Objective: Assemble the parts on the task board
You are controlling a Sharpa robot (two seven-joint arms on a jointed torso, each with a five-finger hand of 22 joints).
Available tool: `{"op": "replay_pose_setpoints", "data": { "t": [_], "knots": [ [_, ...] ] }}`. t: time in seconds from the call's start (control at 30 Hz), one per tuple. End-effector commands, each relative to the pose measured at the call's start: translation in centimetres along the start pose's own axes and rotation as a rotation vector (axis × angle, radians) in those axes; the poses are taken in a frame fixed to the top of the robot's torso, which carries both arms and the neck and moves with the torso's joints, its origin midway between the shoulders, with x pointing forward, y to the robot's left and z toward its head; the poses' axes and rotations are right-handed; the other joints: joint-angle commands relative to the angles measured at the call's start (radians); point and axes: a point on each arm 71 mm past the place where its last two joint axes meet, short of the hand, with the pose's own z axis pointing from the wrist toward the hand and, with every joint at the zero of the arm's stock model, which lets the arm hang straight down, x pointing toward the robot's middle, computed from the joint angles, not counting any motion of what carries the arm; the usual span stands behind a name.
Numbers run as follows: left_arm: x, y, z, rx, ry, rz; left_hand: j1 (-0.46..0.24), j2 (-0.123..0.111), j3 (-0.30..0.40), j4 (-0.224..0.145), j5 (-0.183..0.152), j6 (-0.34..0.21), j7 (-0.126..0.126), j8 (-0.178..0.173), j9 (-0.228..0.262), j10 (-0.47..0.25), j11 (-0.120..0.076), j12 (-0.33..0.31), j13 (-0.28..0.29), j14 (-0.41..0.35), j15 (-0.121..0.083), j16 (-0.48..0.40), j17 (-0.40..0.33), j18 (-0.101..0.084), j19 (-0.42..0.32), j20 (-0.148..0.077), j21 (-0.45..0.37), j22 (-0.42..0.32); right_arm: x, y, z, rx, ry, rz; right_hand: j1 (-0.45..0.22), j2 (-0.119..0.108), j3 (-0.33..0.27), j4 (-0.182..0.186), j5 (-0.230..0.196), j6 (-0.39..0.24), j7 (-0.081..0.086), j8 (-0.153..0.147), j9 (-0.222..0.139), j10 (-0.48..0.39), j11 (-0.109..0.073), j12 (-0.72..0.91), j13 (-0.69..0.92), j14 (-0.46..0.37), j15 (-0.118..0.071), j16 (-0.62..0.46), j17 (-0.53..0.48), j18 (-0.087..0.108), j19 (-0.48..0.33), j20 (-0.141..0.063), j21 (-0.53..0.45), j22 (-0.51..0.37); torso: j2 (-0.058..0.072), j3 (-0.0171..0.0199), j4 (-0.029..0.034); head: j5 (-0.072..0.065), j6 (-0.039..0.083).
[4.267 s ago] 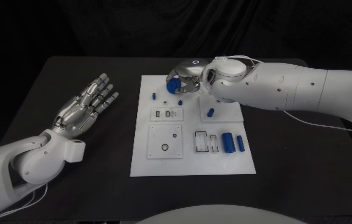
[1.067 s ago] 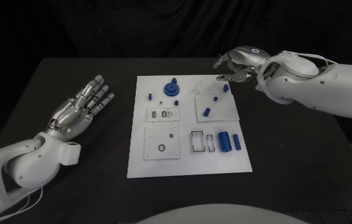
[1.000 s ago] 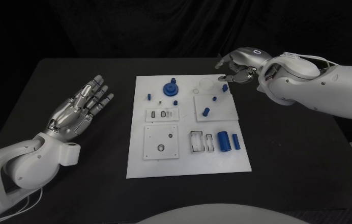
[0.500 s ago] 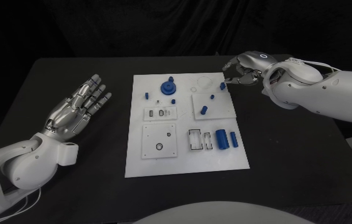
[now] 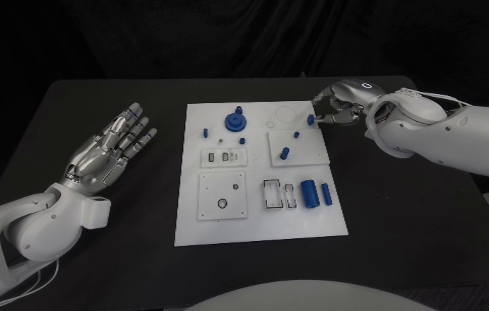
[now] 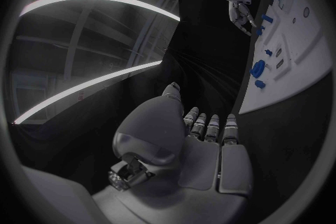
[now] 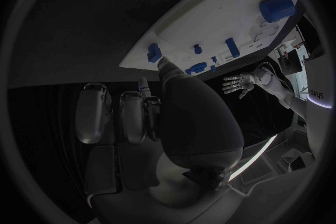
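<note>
The task board (image 5: 260, 226) lies in the middle of the counter (image 5: 408, 254). The left hand (image 5: 107, 148) hovers over the counter's left side, well apart from the board. The right hand (image 5: 341, 106) sits at the board's far right corner, just beside a small part (image 5: 311, 119) there. A gear part (image 5: 235, 121) stands near the board's far edge; two cylinders (image 5: 315, 194) lie side by side toward its right edge.

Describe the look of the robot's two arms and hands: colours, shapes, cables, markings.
Both arms are glossy white with rounded, bulbous shells. The left hand is silver metal with segmented fingers, joined to a boxy white wrist block. The right hand is the same silver build and bears a small glowing ring mark on its back. Thin white cables loop over the right arm near the wrist and trail along its forearm.
</note>
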Motion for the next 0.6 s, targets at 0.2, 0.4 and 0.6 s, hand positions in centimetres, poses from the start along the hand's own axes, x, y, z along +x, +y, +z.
{"op": "replay_pose_setpoints", "data": {
  "t": [0.2, 0.4, 0.6],
  "knots": [
    [0.2, -0.6, 0.1, 0.091, 0.012, -0.015, 0.004, 0.004, 0.003, -0.006, 0.004, 0.002, 0.005, 0.002, 0.001, -0.003, 0.000, 0.001, 0.000, 0.002, 0.005, -0.004, -0.001, -0.005, 0.001, 0.009, -0.006, -0.002, 0.8, -0.1, 0.1, 0.022, 0.015, -0.001, 0.021, 0.001, 0.000, 0.004, 0.005, 0.003, 0.001, -0.008, -0.001, -0.010, 0.004, -0.008, 0.144, 0.030, 0.007, -0.016, 0.058, 0.008, -0.013, 0.001, -0.019, 0.089, 0.000, -0.0009, -0.0006, 0.006, -0.004],
    [0.2, -0.6, 0.0, 0.089, 0.011, -0.014, 0.004, 0.004, 0.003, -0.006, 0.004, 0.002, 0.005, 0.002, 0.001, -0.003, 0.000, 0.001, 0.000, 0.002, 0.005, -0.004, -0.001, -0.005, 0.001, 0.009, -0.006, -0.002, 1.4, 0.0, 0.3, 0.019, 0.027, -0.003, 0.038, 0.003, 0.003, 0.001, 0.038, 0.004, 0.002, -0.010, -0.001, -0.011, 0.004, -0.010, 0.142, 0.031, 0.007, -0.019, 0.056, 0.009, -0.014, 0.001, -0.025, 0.087, 0.000, -0.0009, 0.0018, 0.005, -0.007],
    [0.1, -0.6, 0.0, 0.088, 0.012, -0.014, 0.005, 0.004, 0.003, -0.007, 0.005, 0.002, 0.004, 0.002, 0.001, -0.003, 0.001, 0.001, 0.000, 0.002, 0.006, -0.004, -0.001, -0.005, 0.001, 0.010, -0.006, -0.002, 1.7, 0.1, 0.7, 0.013, 0.031, -0.006, 0.058, 0.004, 0.008, -0.002, 0.081, 0.013, 0.003, -0.009, 0.002, -0.013, 0.004, -0.013, 0.140, 0.031, 0.007, -0.024, 0.053, 0.010, -0.014, 0.001, -0.034, 0.085, 0.001, -0.0004, -0.0010, 0.007, -0.008]
  ]
}}
